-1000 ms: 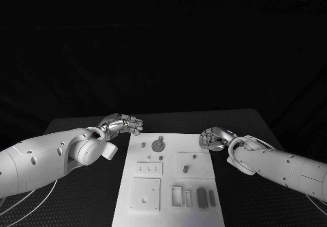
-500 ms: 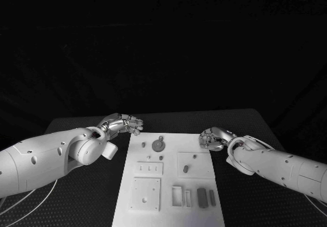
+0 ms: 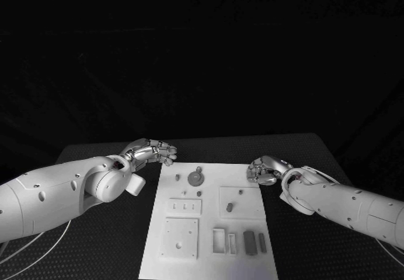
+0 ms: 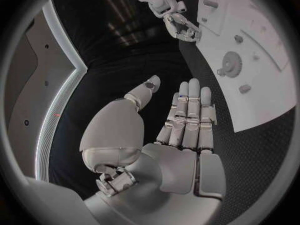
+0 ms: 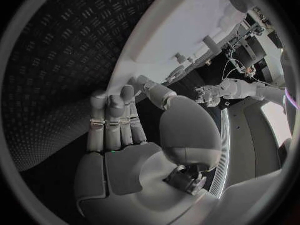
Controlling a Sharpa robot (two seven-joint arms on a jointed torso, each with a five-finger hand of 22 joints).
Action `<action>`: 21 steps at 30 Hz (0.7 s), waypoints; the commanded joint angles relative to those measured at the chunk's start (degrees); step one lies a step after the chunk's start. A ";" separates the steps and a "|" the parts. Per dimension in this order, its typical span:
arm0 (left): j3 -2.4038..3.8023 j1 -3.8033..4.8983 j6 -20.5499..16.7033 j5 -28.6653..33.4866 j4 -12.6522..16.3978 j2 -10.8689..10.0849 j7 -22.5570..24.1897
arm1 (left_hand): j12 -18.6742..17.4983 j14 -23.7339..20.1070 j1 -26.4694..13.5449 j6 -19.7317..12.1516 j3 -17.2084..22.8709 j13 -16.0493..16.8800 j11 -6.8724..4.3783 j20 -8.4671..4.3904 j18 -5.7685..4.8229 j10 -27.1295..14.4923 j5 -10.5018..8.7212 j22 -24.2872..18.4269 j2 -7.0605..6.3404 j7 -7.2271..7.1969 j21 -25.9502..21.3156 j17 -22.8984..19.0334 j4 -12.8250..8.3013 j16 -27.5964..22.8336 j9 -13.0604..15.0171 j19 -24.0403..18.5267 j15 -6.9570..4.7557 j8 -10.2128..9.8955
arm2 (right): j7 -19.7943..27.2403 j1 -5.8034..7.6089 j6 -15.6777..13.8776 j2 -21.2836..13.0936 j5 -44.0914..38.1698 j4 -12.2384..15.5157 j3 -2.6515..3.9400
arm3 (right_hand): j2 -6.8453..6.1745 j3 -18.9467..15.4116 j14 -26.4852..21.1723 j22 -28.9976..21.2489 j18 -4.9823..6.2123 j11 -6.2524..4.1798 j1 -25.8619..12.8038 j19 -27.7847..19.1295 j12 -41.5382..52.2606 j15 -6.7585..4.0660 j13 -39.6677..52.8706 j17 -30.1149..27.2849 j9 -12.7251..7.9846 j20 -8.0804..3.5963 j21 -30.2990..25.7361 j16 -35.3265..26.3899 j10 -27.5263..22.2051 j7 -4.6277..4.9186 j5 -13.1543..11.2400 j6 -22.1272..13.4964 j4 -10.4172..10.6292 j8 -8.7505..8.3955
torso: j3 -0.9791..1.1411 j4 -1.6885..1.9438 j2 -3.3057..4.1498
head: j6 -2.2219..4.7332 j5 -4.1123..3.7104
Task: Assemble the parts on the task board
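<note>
The white task board lies in the middle of the black table. On it are a dark gear, small oval pieces and dark bars near the front. My left hand hovers off the board's far left corner and holds nothing. In the left wrist view its fingers are stretched out straight, with the board and gear beyond them. My right hand sits at the board's far right edge, also holding nothing. Its fingers reach toward the board's rim.
Ribbed black table lies on both sides of the board. The board has raised square plates and open slots at the front. White cables curve under my left arm.
</note>
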 commanded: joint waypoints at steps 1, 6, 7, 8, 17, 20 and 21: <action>0.03 0.02 0.80 -0.12 0.18 0.02 0.45 | -0.26 -0.08 -0.25 0.09 -0.34 0.05 -0.13 0.05 0.81 -0.34 -0.28 -0.06 0.21 0.36 0.37 0.07 0.00 -0.24 0.06 -0.29 0.06 -0.35 | 0.24 -0.18 0.59 0.15 -0.30 -0.03 -0.02 | 0.52 0.07 0.36 0.95 0.95 -0.44 0.04 0.02 0.21 -0.22 -0.10 0.05 0.11 -0.42 0.32 0.27 -0.14 1.53 -0.24 1.86 -0.47 0.32 | 0.01 0.00 -0.01 | -0.03 -0.04; 0.03 0.02 0.83 -0.12 0.21 0.02 0.42 | -0.26 -0.08 -0.24 0.09 -0.34 0.06 -0.12 0.05 0.81 -0.35 -0.28 -0.07 0.20 0.35 0.38 0.08 0.01 -0.25 0.07 -0.29 0.06 -0.36 | 0.22 -0.27 0.43 0.21 -0.31 -0.04 -0.02 | 1.07 0.48 0.37 0.93 0.95 -0.53 0.23 0.03 0.21 -0.30 -0.19 0.03 0.17 -0.44 0.33 0.26 -0.09 1.44 -0.24 2.16 -0.62 0.40 | 0.00 0.00 -0.01 | -0.10 -0.02; 0.03 0.02 0.85 -0.12 0.21 0.03 0.42 | -0.26 -0.08 -0.25 0.09 -0.34 0.06 -0.12 0.05 0.81 -0.35 -0.28 -0.07 0.21 0.36 0.38 0.08 0.01 -0.25 0.08 -0.30 0.06 -0.36 | 0.24 -0.29 0.33 0.23 -0.31 -0.02 -0.02 | 1.20 0.65 0.37 0.92 0.95 -0.54 0.28 0.03 0.20 -0.31 -0.21 0.02 0.18 -0.44 0.33 0.26 -0.08 1.43 -0.26 2.21 -0.64 0.40 | 0.00 0.00 -0.01 | -0.10 -0.02; 0.03 0.02 0.84 -0.12 0.20 0.02 0.39 | -0.26 -0.08 -0.25 0.09 -0.34 0.07 -0.12 0.05 0.81 -0.35 -0.28 -0.08 0.21 0.36 0.39 0.08 0.01 -0.26 0.08 -0.30 0.06 -0.37 | 0.25 -0.29 0.04 0.19 -0.31 0.05 -0.02 | 1.40 0.89 0.37 0.91 0.95 -0.56 0.30 0.03 0.20 -0.33 -0.24 0.01 0.19 -0.44 0.33 0.26 -0.07 1.41 -0.26 2.29 -0.61 0.42 | 0.01 0.00 -0.02 | -0.11 -0.04; 0.03 0.03 1.62 -1.30 0.21 0.02 -0.33 | 0.12 -0.09 -0.84 1.02 -0.46 0.34 -0.44 0.08 0.79 0.33 -0.28 -0.26 0.43 0.05 0.50 0.19 0.56 -0.40 0.39 -0.43 0.09 0.01 | -1.22 -0.14 -2.85 -1.22 -2.02 2.60 0.02 | 1.54 1.71 0.86 0.90 0.95 -0.87 -0.48 0.59 0.37 -0.64 -0.46 0.03 0.44 -0.52 0.64 0.53 0.59 1.06 0.26 3.33 -0.01 0.77 | 0.01 -0.09 -0.13 | 0.05 -0.06; 0.04 0.05 1.90 -2.10 0.38 0.03 -0.67 | 0.72 -0.04 -1.37 2.16 -0.55 0.71 -1.00 0.07 0.79 1.48 -0.27 -0.40 0.67 -0.58 0.63 0.29 1.03 -0.49 0.69 -0.49 0.08 0.47 | -2.31 0.90 -3.96 -1.54 -3.25 3.82 0.06 | 1.28 1.89 1.22 0.86 0.95 -1.08 -1.00 0.99 0.40 -0.85 -0.63 0.01 0.57 -0.69 0.82 0.64 1.04 0.86 0.71 3.81 0.36 0.93 | -0.01 -0.09 -0.15 | 0.18 -0.05; 0.04 0.05 1.90 -2.29 0.42 0.02 -0.79 | 0.80 -0.03 -1.48 2.36 -0.58 0.76 -1.09 0.06 0.80 1.63 -0.27 -0.43 0.72 -0.68 0.65 0.32 1.11 -0.51 0.73 -0.51 0.07 0.54 | -2.53 1.21 -4.14 -1.61 -3.62 4.19 0.10 | 1.22 1.91 1.29 0.85 0.95 -1.12 -1.12 1.07 0.40 -0.88 -0.67 0.01 0.60 -0.73 0.85 0.66 1.13 0.82 0.84 3.90 0.44 0.96 | -0.02 -0.11 -0.16 | 0.26 -0.06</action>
